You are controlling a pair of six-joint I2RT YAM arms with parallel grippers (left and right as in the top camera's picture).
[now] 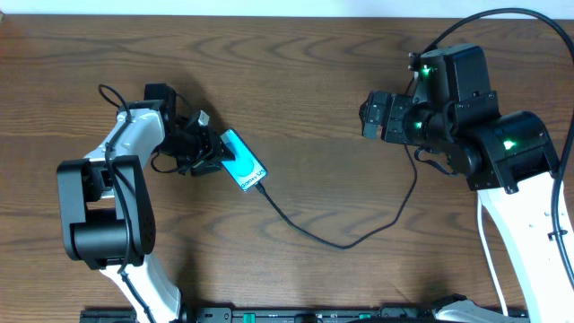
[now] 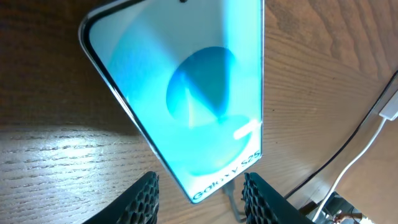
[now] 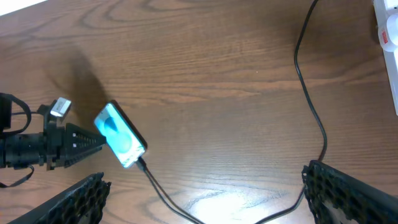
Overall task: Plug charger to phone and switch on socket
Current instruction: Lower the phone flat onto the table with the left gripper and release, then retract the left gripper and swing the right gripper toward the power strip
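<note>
The phone [image 1: 242, 161] lies on the wooden table with its blue-teal screen up, and it also shows in the right wrist view [image 3: 121, 134]. The charger's black cable [image 1: 341, 242] runs from the phone's lower end, where its connector [image 3: 142, 164] sits in the port, and curves right toward the right arm. My left gripper [image 1: 204, 148] is open right beside the phone. In the left wrist view the phone's labelled end [image 2: 186, 93] lies between its fingers [image 2: 200, 200] without being gripped. My right gripper [image 1: 369, 115] is open and empty, high above the table [image 3: 211, 208]. The socket [image 3: 388, 34] shows only as a white corner with a red mark.
The socket is hidden under the right arm in the overhead view. A thin white cord [image 2: 367, 146] runs beside the black cable at the right of the left wrist view. The table's far edge [image 3: 37, 6] lies at the top left of the right wrist view.
</note>
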